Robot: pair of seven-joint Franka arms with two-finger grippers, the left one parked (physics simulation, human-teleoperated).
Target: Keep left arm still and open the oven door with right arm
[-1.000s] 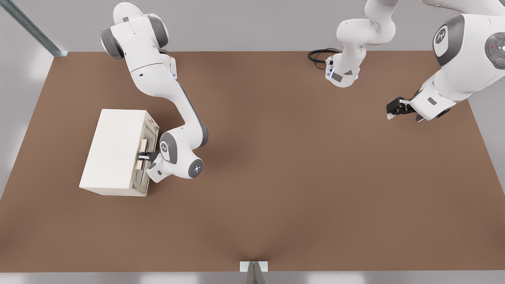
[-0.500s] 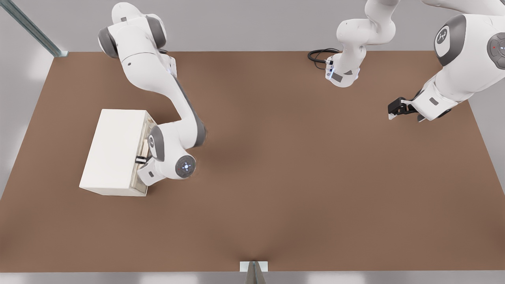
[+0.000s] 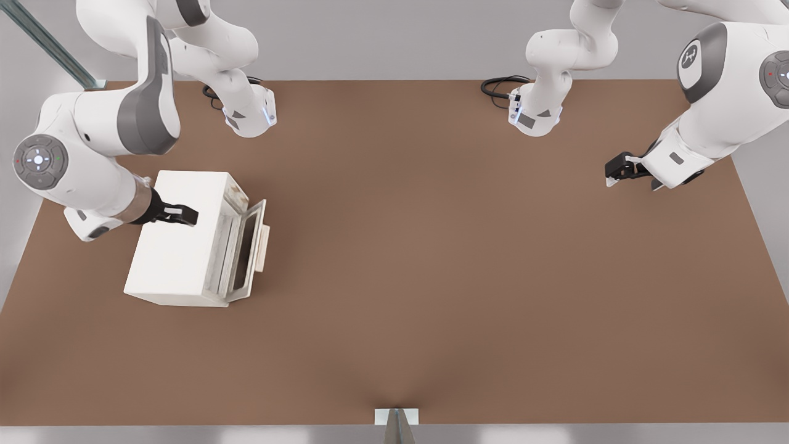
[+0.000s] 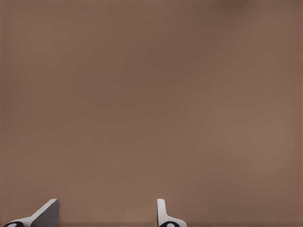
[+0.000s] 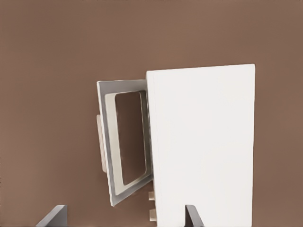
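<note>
Oven [image 3: 179, 237] near table's [image 3: 431, 277] left edge in front view; oven door [image 3: 246, 250] ajar, partway open, handle [image 3: 264, 248] unheld. Gripper [image 3: 179, 214] released, fingers apart, above oven top, apart from door. Risk: door left only partly open; re-approach could knock door shut or shove oven.

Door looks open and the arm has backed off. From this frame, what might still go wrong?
1. The oven door hangs only partly open with nothing holding it, so it might swing back.
2. The gripper, fingers apart, hovers over the oven top; dropping lower could knock the oven.
3. The handle juts over the table and could catch a returning arm.
</note>
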